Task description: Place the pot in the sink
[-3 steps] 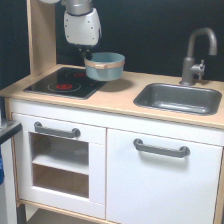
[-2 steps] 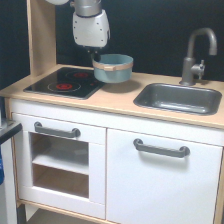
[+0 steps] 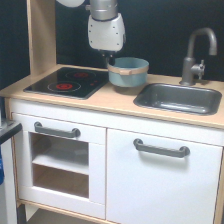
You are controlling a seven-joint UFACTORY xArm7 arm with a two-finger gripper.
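The gripper [image 3: 111, 60] hangs under the white arm head, and its dark fingers go down to the rim of the pot [image 3: 128, 72] on the side toward the exterior view's left; they seem closed on that rim, one finger inside and one outside, though they are small and partly hidden. The pot is teal with a tan band at the top, it tilts a little, and a shadow below it suggests that it is lifted off the wooden counter [image 3: 107, 100]. It is between the black hob [image 3: 67, 82] and the sink [image 3: 177, 98], just beside the sink's near corner but not yet over it. I judge the pot light, stiff and rather smooth, so a hold on the rim wall can let it swing or slip. The tap [image 3: 197, 52] stands behind the sink.
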